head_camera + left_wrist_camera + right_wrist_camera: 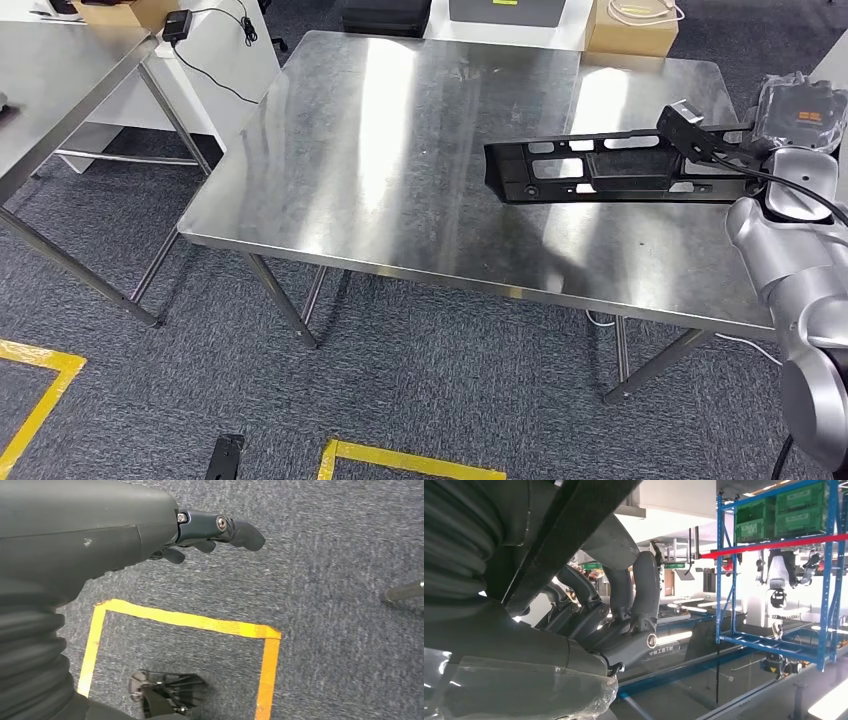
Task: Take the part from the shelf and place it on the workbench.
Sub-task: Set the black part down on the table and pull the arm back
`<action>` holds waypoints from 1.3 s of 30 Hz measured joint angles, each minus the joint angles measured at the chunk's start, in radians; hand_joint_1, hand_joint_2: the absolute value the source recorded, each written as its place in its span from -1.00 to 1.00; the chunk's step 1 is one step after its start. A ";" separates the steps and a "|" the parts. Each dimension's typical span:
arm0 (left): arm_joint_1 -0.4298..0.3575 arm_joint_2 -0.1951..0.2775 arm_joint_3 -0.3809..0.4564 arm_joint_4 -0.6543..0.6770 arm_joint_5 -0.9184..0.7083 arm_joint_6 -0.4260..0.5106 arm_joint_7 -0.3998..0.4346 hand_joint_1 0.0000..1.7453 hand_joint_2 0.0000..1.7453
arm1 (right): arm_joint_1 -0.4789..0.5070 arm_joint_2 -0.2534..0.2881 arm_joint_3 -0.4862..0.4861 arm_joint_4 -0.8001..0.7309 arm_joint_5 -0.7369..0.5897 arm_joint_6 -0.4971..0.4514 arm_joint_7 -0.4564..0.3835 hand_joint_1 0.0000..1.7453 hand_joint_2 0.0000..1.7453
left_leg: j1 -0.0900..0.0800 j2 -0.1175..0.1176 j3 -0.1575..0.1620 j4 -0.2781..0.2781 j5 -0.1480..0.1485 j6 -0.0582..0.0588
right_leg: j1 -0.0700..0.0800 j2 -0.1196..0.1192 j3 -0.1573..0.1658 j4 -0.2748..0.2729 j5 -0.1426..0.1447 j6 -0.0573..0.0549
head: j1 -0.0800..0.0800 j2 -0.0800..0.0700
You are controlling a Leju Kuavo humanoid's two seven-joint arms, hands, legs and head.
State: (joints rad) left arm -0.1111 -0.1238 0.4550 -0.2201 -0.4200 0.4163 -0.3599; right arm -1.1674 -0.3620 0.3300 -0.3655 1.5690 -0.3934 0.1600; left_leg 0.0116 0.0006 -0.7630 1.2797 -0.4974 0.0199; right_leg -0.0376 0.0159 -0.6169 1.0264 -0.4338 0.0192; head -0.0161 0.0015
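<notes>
Here the right hand [624, 615] grips one end of a long black part [610, 168] over the steel workbench [400, 150]; it looks rigid, light, and likely to tip from an end hold.

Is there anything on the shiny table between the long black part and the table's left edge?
No. In the head view the workbench is bare steel from the black part, which the right hand holds, to that edge.

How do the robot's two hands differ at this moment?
The right hand grips the long black part over the steel workbench; the left hand holds nothing. The right hand's fingers wrap round the part; the left hand's are open and nearly straight, hanging over grey carpet with yellow tape. Both are dark grey.
</notes>
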 joint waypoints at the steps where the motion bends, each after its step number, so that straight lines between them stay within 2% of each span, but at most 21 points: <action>1: 0.000 0.000 0.000 0.000 0.000 0.000 0.000 -1.00 1.00 | 0.000 0.001 0.000 0.000 0.000 0.000 0.002 1.00 1.00 | -0.003 -0.001 0.021 -0.067 0.050 0.010 | 0.002 0.001 0.009 -0.001 -0.005 0.001 | 0.000 0.000; 3: -0.001 0.002 0.001 0.000 0.000 0.000 -0.002 -1.00 1.00 | 0.001 0.004 0.000 0.001 -0.008 0.000 -0.001 1.00 1.00 | -0.010 -0.001 0.071 -0.189 0.114 0.032 | 0.005 0.002 0.024 -0.007 -0.014 0.003 | 0.002 0.000; 4: -0.001 0.003 0.001 0.000 0.000 -0.001 -0.003 -1.00 1.00 | 0.002 0.005 0.000 0.002 -0.015 0.001 -0.007 1.00 1.00 | -0.014 0.000 0.087 -0.224 0.120 0.040 | 0.005 0.003 0.028 -0.014 -0.017 0.006 | 0.001 0.000; 8: -0.003 0.005 0.004 0.000 0.001 -0.004 -0.014 -1.00 1.00 | 0.029 0.006 -0.006 0.007 -0.049 0.003 -0.026 1.00 1.00 | -0.023 0.001 0.139 -0.294 0.111 0.072 | 0.015 -0.001 0.038 -0.002 -0.003 0.038 | -0.001 0.000; 11: -0.008 0.005 0.006 0.000 0.001 -0.006 -0.019 -1.00 1.00 | 0.047 0.006 -0.011 0.011 -0.056 -0.002 -0.027 1.00 1.00 | -0.027 -0.002 0.169 -0.314 0.118 0.088 | 0.013 -0.006 -0.025 0.116 -0.058 0.027 | -0.001 0.000; 13: -0.009 0.005 0.009 0.000 0.001 -0.002 -0.026 -1.00 1.00 | 0.067 0.001 -0.012 0.016 -0.058 -0.003 -0.028 1.00 1.00 | -0.027 -0.005 0.173 -0.313 0.114 0.088 | 0.008 -0.006 -0.096 0.219 -0.088 0.030 | 0.001 0.000; 14: -0.007 0.004 0.010 0.000 0.000 0.005 -0.036 -1.00 1.00 | 0.078 -0.002 -0.013 0.017 -0.058 -0.003 -0.029 1.00 1.00 | -0.026 -0.006 0.175 -0.311 0.111 0.084 | 0.006 -0.006 -0.116 0.230 -0.085 0.037 | 0.001 0.000; 15: -0.006 0.003 0.011 0.000 -0.002 0.017 -0.054 -1.00 1.00 | 0.086 -0.004 -0.014 0.019 -0.058 -0.002 -0.031 1.00 1.00 | -0.025 -0.007 0.177 -0.308 0.106 0.079 | 0.002 -0.007 -0.113 0.199 -0.062 0.049 | 0.001 0.000; 17: -0.005 0.002 0.012 0.000 -0.004 0.051 -0.103 -1.00 1.00 | 0.095 -0.010 -0.019 0.020 -0.058 0.000 -0.037 1.00 1.00 | -0.021 -0.010 0.178 -0.291 0.090 0.062 | -0.007 -0.012 -0.070 0.066 0.010 0.081 | 0.001 0.000; 18: -0.005 0.002 0.014 0.000 -0.004 0.071 -0.130 -1.00 1.00 | 0.097 -0.013 -0.022 0.021 -0.058 0.002 -0.040 1.00 1.00 | -0.020 -0.010 0.176 -0.280 0.081 0.052 | -0.008 -0.016 -0.051 0.009 0.027 0.085 | 0.003 0.000; 19: -0.005 0.002 0.017 -0.001 -0.001 0.084 -0.153 -1.00 1.00 | 0.099 -0.016 -0.023 0.022 -0.058 0.004 -0.042 0.50 1.00 | -0.021 -0.011 0.171 -0.272 0.072 0.044 | -0.005 -0.019 -0.037 -0.022 0.038 0.078 | 0.003 0.000; 21: -0.005 0.003 0.026 -0.001 0.011 0.096 -0.182 -1.00 1.00 | 0.107 -0.019 -0.027 0.024 -0.057 0.006 -0.044 -0.50 1.00 | -0.024 -0.009 0.165 -0.258 0.061 0.032 | -0.001 -0.019 -0.033 -0.028 0.035 0.043 | 0.003 0.000; 22: -0.005 0.003 0.031 -0.002 0.018 0.092 -0.189 -1.00 1.00 | 0.111 -0.020 -0.029 0.025 -0.056 0.006 -0.044 -1.00 1.00 | -0.023 -0.009 0.165 -0.254 0.056 0.028 | -0.004 -0.018 -0.028 -0.025 0.041 0.032 | 0.001 0.000; 24: -0.006 0.004 0.041 -0.002 0.029 0.083 -0.196 -1.00 0.00 | 0.115 -0.021 -0.031 0.025 -0.055 0.006 -0.044 -1.00 1.00 | -0.019 -0.007 0.154 -0.215 0.036 0.016 | -0.010 -0.016 -0.019 -0.025 0.042 0.020 | -0.001 0.000; 26: -0.009 0.004 0.049 -0.002 0.032 0.073 -0.189 -1.00 -1.00 | 0.113 -0.020 -0.034 0.025 -0.054 0.006 -0.044 -1.00 1.00 | -0.012 -0.005 0.099 -0.108 -0.012 0.001 | -0.010 -0.014 -0.011 -0.025 0.037 0.012 | -0.002 0.000; 28: -0.010 0.004 0.053 -0.002 0.026 0.063 -0.172 -1.00 -1.00 | 0.116 -0.019 -0.035 0.025 -0.054 0.006 -0.042 -1.00 1.00 | -0.004 -0.005 0.025 0.009 -0.056 -0.008 | -0.008 -0.013 -0.009 -0.025 0.033 0.007 | -0.002 0.000; 30: -0.010 0.005 0.054 -0.002 0.016 0.049 -0.150 -1.00 -1.00 | 0.121 -0.019 -0.037 0.025 -0.054 0.006 -0.038 -1.00 1.00 | 0.000 -0.005 0.004 0.008 -0.037 -0.007 | -0.007 -0.011 -0.006 -0.025 0.029 0.005 | -0.003 0.000; 33: -0.010 0.009 0.054 -0.002 0.006 0.039 -0.129 -1.00 -1.00 | 0.123 -0.019 -0.039 0.025 -0.053 0.007 -0.035 -1.00 1.00 | -0.003 -0.004 0.084 -0.188 0.072 0.012 | -0.004 -0.008 0.002 -0.027 0.025 0.009 | -0.002 0.000; 35: -0.011 0.012 0.054 -0.002 0.003 0.035 -0.125 -1.00 -1.00 | 0.123 -0.020 -0.040 0.025 -0.053 0.009 -0.033 -1.00 1.00 | -0.010 -0.004 0.113 -0.251 0.093 0.025 | -0.002 -0.007 0.005 -0.031 0.023 0.015 | -0.002 0.000; 38: -0.011 0.014 0.054 -0.002 0.002 0.022 -0.102 -1.00 -1.00 | 0.126 -0.025 -0.047 0.025 -0.057 0.031 -0.023 -1.00 1.00 | -0.014 -0.005 0.129 -0.272 0.105 0.044 | 0.002 -0.008 0.006 -0.034 0.020 0.030 | -0.001 0.000; 39: -0.012 0.014 0.054 -0.002 0.001 0.016 -0.093 -1.00 -1.00 | 0.125 -0.029 -0.052 0.026 -0.065 0.053 -0.017 -1.00 1.00 | -0.014 -0.004 0.137 -0.285 0.113 0.050 | 0.004 -0.009 -0.002 -0.017 0.010 0.030 | 0.000 0.000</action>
State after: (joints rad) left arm -0.1226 -0.1102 0.5093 -0.2218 -0.4193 0.4324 -0.4528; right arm -1.0424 -0.3907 0.2777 -0.3394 1.5044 -0.3406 0.1432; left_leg -0.0027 -0.0038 -0.6257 0.9950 -0.3843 0.0703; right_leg -0.0333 0.0069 -0.6187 1.0092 -0.4240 0.0490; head -0.0162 0.0015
